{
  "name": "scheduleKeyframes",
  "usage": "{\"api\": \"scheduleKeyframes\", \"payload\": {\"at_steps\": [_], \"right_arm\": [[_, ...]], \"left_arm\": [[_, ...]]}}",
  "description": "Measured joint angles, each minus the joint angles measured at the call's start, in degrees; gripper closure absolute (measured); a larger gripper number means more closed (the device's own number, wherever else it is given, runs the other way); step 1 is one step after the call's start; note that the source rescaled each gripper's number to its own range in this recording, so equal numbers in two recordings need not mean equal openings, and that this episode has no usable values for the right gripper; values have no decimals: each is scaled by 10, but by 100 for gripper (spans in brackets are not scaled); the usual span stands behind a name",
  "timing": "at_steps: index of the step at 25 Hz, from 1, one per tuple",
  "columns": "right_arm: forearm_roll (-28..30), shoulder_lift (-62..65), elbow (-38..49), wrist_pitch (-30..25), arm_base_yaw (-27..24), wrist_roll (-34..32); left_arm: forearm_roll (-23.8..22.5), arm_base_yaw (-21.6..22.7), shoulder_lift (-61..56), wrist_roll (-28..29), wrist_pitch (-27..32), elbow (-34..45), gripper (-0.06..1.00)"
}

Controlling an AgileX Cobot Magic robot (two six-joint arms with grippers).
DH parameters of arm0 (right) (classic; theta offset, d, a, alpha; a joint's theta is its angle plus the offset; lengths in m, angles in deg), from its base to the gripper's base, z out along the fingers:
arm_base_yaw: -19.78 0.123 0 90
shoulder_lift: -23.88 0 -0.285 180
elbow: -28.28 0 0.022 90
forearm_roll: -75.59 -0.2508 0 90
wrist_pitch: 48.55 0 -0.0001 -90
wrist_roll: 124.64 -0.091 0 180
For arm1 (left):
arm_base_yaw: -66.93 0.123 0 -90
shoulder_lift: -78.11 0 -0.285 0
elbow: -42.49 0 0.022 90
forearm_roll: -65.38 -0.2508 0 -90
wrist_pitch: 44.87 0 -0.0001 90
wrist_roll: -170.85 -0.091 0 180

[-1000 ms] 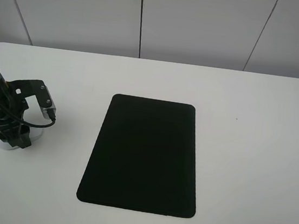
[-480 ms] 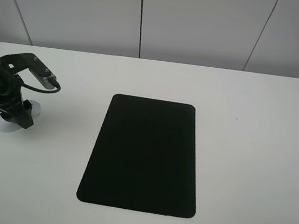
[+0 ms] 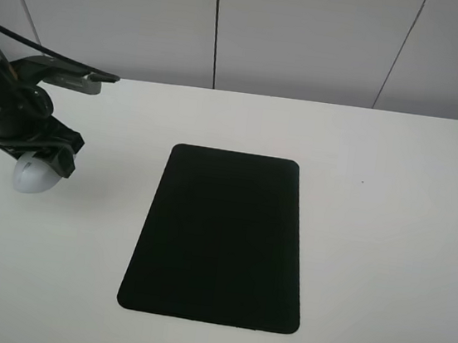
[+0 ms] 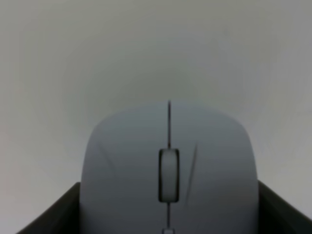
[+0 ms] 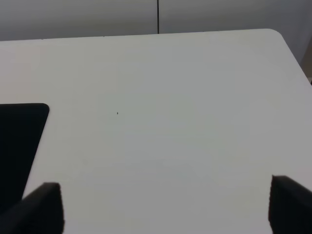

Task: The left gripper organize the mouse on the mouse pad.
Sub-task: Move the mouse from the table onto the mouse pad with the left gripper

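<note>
The white mouse (image 3: 34, 175) is clamped in my left gripper (image 3: 42, 164) at the far left of the table, lifted well off the surface. In the left wrist view the mouse (image 4: 168, 161) fills the middle, grey scroll wheel facing the camera, with a black finger (image 4: 46, 217) pressed against each side. The black mouse pad (image 3: 221, 237) lies flat mid-table, well to the right of the mouse. My right gripper (image 5: 168, 207) is open over bare table, and a corner of the pad (image 5: 19, 141) shows beside it. The right arm is out of the high view.
The white table (image 3: 392, 208) ends at a pale panelled wall (image 3: 312, 39) along the back. A tiny dark speck (image 3: 362, 183) marks the table right of the pad.
My left gripper, shut on the mouse, has risen and carried it toward the back of the table and slightly right. The arm's wrist has swung upward. The pad has not moved.
</note>
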Motion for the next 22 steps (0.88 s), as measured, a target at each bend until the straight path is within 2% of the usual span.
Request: {"api": "scheduleKeyframes", "payload": {"at_steps": [4,12,22], "right_arm": [[0,0,0,0,0,0],[0,0,0,0,0,0],[0,0,0,0,0,0]], "left_arm": [[1,-52,7,81,-6,-37,93],[12,-161,102,175,25,-144,93],[24,-256,213,221,38,-282,93]]}}
